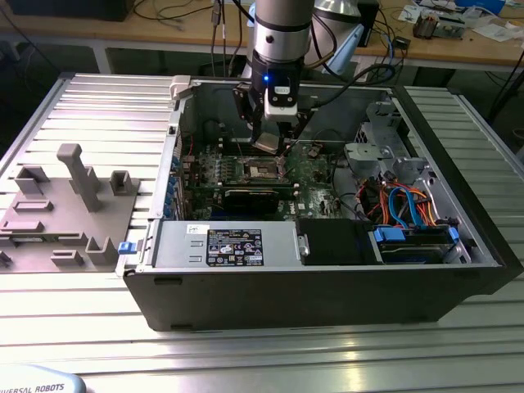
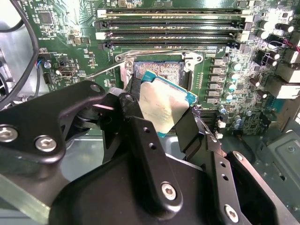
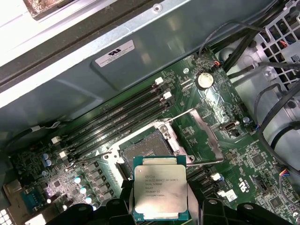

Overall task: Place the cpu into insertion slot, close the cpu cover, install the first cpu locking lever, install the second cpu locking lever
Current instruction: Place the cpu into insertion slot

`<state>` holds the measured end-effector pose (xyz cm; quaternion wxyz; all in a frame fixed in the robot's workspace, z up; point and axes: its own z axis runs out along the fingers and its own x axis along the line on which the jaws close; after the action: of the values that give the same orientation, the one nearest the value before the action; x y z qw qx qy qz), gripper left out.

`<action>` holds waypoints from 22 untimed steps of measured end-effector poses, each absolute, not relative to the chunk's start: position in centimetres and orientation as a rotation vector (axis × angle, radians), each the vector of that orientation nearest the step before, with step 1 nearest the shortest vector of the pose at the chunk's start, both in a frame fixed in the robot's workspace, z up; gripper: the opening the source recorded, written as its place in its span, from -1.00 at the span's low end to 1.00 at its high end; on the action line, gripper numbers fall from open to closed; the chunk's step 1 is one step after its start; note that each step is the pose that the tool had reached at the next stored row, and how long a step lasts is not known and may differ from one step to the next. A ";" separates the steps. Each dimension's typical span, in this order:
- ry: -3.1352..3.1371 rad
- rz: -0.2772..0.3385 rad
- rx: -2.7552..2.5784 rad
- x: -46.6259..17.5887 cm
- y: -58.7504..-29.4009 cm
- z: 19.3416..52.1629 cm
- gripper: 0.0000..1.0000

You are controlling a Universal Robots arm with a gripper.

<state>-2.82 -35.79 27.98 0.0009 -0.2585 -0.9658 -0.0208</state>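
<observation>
My gripper [image 2: 161, 115] is shut on the cpu [image 2: 161, 105], a small square chip with a silvery top. One black finger [image 2: 129, 108] presses each of two opposite edges. In the first wrist view the cpu [image 3: 160, 190] hangs level, a little above and just beside the open insertion slot [image 3: 145, 150], whose contact field lies bare. The cpu cover [image 3: 206, 133], a thin metal frame, is swung open off the slot's side. A thin wire locking lever [image 3: 89, 159] sticks out loose on the other side. In the exterior view the gripper [image 1: 270, 147] hovers over the slot [image 1: 264, 170] inside the computer case.
Black memory slots [image 3: 122, 117] run beside the socket. Cables [image 3: 276, 126] and a drive cage [image 1: 385, 139] crowd the case toward the exterior view's right. A power supply [image 1: 233, 246] lines the near wall. A grey fixture plate [image 1: 65, 205] lies outside the case on the exterior view's left.
</observation>
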 end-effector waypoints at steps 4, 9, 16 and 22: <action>-3.030 -0.065 -0.819 -2.8 -35.8 28.0 0.08; -3.029 -0.065 -0.826 -2.8 -35.8 28.0 0.08; -3.025 -0.064 -0.841 -2.8 -35.8 28.0 0.08; -3.022 -0.064 -0.852 -2.8 -35.8 28.0 0.08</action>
<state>-2.81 -35.80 27.98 0.0005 -0.2713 -0.9623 -0.0204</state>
